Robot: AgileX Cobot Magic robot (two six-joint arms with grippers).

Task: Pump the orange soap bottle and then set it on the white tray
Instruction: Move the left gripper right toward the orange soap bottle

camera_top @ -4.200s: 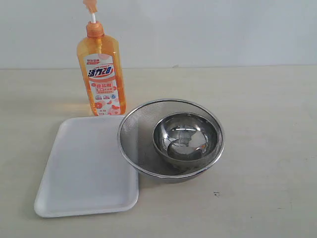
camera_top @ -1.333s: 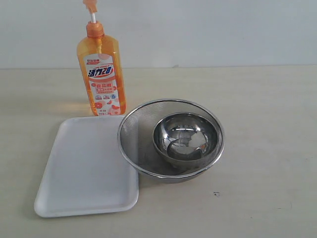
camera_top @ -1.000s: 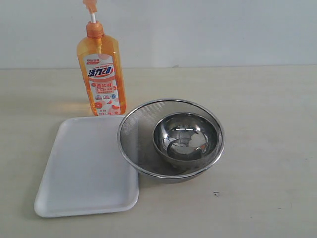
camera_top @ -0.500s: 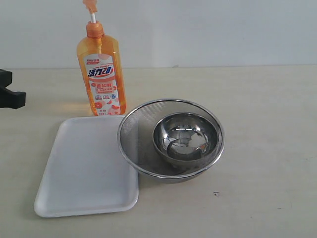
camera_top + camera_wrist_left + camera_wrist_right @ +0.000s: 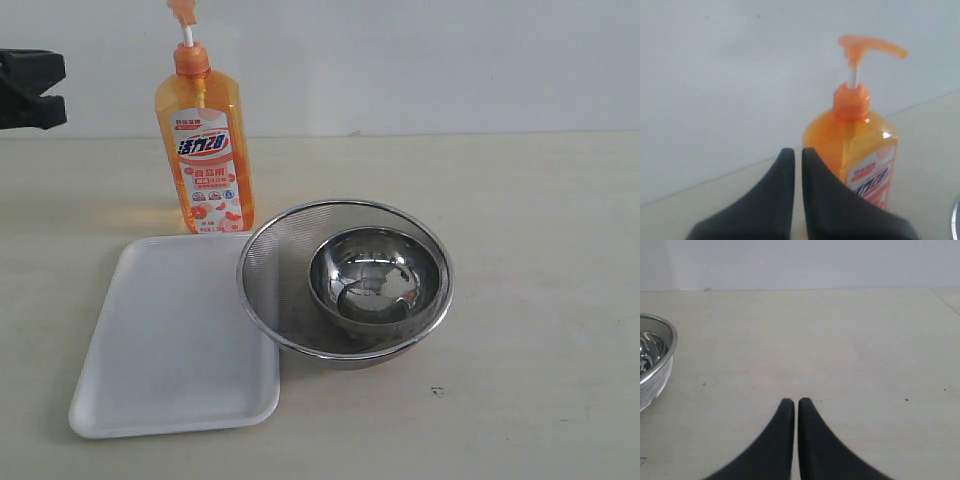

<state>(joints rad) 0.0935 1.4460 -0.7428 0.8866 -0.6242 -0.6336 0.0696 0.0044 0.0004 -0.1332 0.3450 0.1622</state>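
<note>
Behind the white tray [image 5: 150, 380], perhaps touching, stands the orange soap bottle [image 5: 205, 160].

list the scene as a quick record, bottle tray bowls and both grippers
bottle: orange soap bottle upright on the table, behind the white tray, not on it
bowls: small steel bowl inside the mesh bowl, right of the tray
left gripper: shut, empty, near the bottle, not touching
right gripper: shut, empty, above the table

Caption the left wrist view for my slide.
Shut left tool points toward the upright orange soap bottle, not touching it.
</note>
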